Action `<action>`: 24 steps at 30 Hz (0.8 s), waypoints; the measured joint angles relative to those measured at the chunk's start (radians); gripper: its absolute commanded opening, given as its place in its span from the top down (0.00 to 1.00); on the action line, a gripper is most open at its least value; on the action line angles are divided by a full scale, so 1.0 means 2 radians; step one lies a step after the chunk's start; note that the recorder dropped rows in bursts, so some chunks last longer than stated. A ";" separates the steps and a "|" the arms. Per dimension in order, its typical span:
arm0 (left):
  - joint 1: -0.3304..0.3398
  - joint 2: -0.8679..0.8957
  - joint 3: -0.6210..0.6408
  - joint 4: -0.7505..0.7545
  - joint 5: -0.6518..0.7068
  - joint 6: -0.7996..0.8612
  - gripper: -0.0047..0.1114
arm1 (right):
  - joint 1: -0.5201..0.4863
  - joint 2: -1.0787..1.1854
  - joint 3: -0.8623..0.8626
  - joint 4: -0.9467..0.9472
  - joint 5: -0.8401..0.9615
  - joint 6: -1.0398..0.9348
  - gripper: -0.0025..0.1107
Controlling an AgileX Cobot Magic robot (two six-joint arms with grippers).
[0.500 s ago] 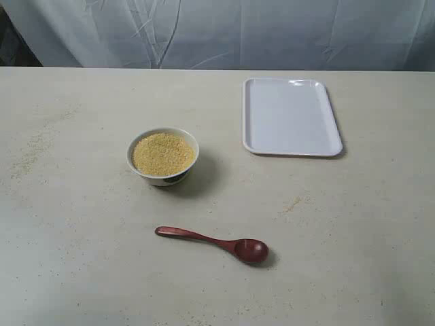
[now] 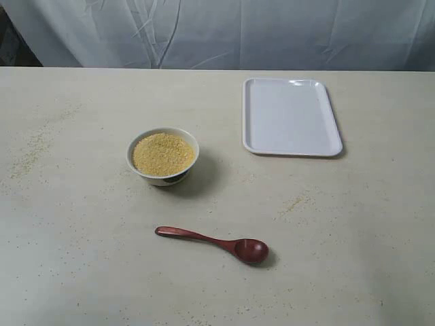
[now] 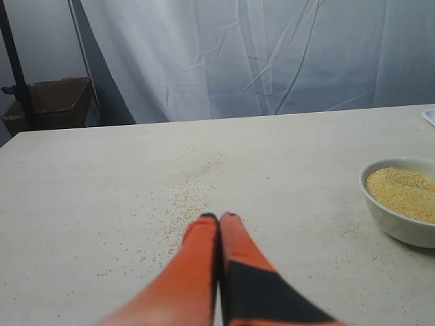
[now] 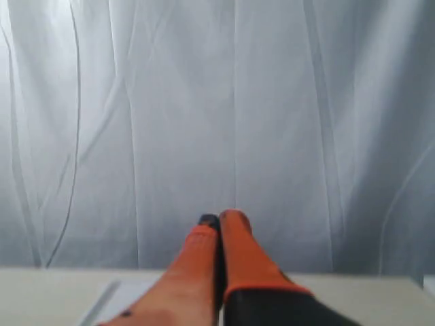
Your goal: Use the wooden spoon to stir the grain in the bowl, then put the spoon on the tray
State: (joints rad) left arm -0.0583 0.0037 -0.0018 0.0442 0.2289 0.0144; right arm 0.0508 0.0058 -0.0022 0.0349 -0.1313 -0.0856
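Viewing pale speckled tabletop (image 2: 81, 272), white curtain (image 2: 272, 34) hanging behind. Noting dark reddish-brown wooden spoon (image 2: 214, 242) lying near centre, round white bowl (image 2: 162, 179) holding golden grain (image 2: 162, 153) beyond, white rectangular tray (image 2: 292, 117) far right. Finding left gripper (image 3: 219, 216), right gripper (image 4: 219, 217) pressed together.

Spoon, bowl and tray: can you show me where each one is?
wooden spoon (image 2: 251, 251), exterior view, on its oval scoop.
bowl (image 2: 155, 178), exterior view, on its white outer wall.
tray (image 2: 291, 117), exterior view, on its bare flat middle.
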 measured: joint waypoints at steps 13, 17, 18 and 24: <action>0.000 0.000 0.000 0.000 0.000 0.000 0.96 | 0.000 0.000 0.000 0.040 -0.192 -0.019 0.98; 0.000 0.000 0.000 0.000 0.000 0.000 0.96 | 0.000 0.001 -0.028 0.088 -0.096 -0.043 0.98; 0.000 0.000 0.000 0.000 0.000 0.000 0.96 | 0.000 0.009 -0.050 0.093 -0.046 -0.054 0.98; 0.000 0.000 0.000 0.000 0.000 0.000 0.96 | 0.000 0.130 -0.206 0.093 0.258 -0.070 0.98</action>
State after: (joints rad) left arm -0.0583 0.0037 -0.0018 0.0442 0.2289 0.0144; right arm 0.0508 0.2651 -0.4151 0.2218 0.3845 -0.2251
